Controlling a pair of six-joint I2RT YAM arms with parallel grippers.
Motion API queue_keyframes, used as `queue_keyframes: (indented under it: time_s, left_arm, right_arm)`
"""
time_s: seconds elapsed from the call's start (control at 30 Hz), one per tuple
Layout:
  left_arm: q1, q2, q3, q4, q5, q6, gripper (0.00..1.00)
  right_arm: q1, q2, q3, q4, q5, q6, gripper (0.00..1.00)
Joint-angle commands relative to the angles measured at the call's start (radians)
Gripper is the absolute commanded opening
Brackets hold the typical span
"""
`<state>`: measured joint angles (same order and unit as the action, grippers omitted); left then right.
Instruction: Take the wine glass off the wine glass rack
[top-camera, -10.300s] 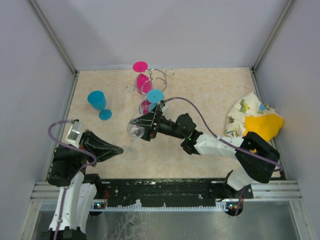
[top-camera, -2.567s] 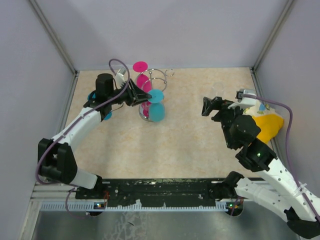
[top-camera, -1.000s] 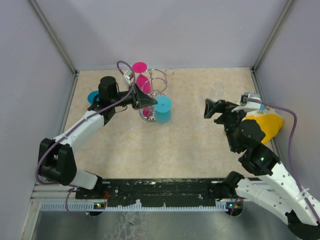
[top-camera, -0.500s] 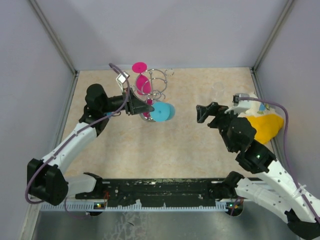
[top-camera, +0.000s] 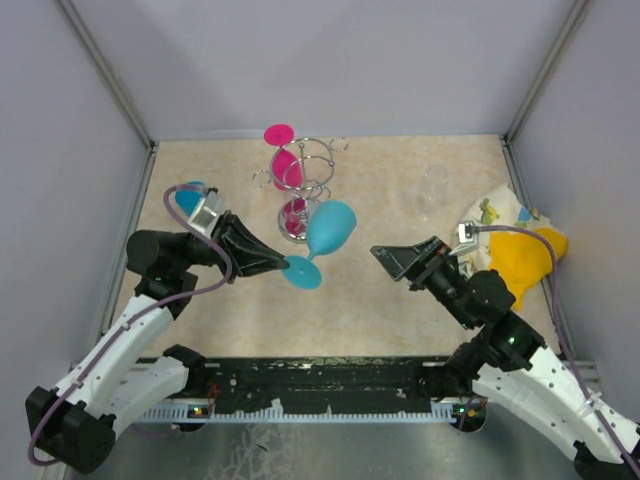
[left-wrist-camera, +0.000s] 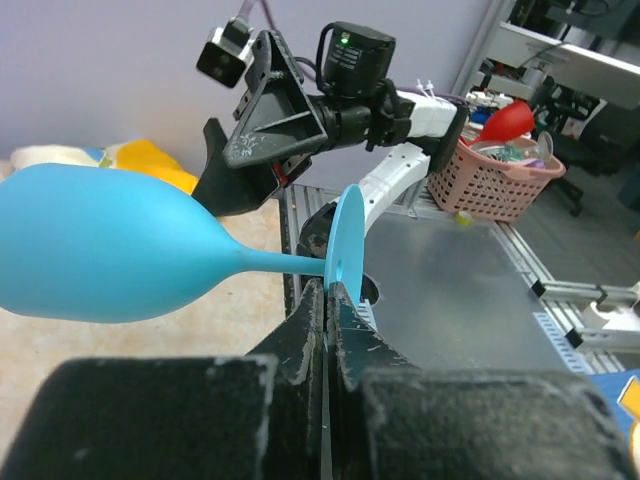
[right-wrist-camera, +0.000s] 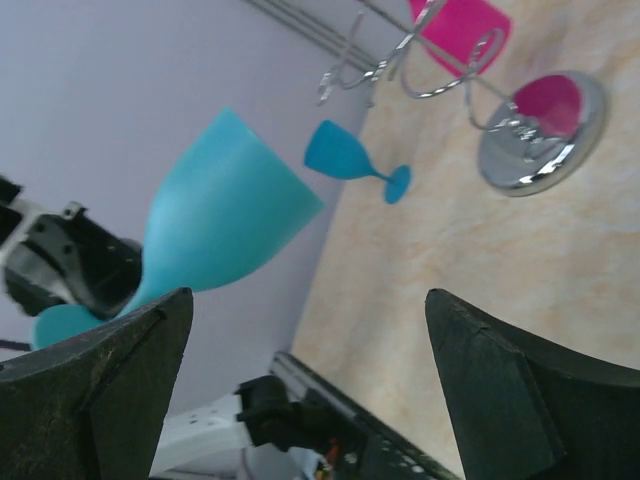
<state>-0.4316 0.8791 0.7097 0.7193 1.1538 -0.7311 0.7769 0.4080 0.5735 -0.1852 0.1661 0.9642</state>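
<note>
My left gripper (top-camera: 287, 266) is shut on the round foot of a blue wine glass (top-camera: 330, 228). It holds the glass tilted in the air, just in front of the wine glass rack (top-camera: 318, 157) and apart from it. In the left wrist view the jaws (left-wrist-camera: 328, 296) pinch the edge of the foot, and the blue glass (left-wrist-camera: 95, 257) stretches out to the left. The silvery rack holds a pink glass (top-camera: 285, 165) upside down; its shiny base (right-wrist-camera: 541, 143) shows in the right wrist view. My right gripper (top-camera: 388, 262) is open and empty, to the right of the blue glass (right-wrist-camera: 222, 216).
A second blue glass (top-camera: 188, 196) stands at the left of the table, also in the right wrist view (right-wrist-camera: 346, 160). A clear glass (top-camera: 435, 186) stands at the back right. A patterned cloth with a yellow piece (top-camera: 512, 243) lies at the right edge. Walls close three sides.
My left arm has drawn back toward the near left, carrying the blue glass away from the rack and tilting it. My right gripper has moved left and nearer.
</note>
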Motion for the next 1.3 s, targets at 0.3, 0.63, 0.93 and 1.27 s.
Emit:
queue_keyframes:
  time_s: [0.3,0.63,0.93,1.27]
  left_arm:
    - [-0.040,-0.070,-0.082,0.242,0.026,0.109,0.00]
    - [-0.066,-0.045,-0.087,0.209,0.042,0.151,0.00]
    - [-0.113,-0.047,-0.093,0.222,0.033,0.151,0.00]
    - [-0.130,-0.061,-0.091,0.158,0.035,0.171,0.00]
  right_arm:
    - [0.007,0.174,-0.190,0.768,-0.280,0.377,0.99]
    - [0.006,0.335,-0.175,1.028,-0.331,0.413,0.99]
    - [0.005,0.493,-0.145,1.203,-0.372,0.450,0.99]
    - [0.006,0.599,-0.057,1.282,-0.405,0.455,0.97]
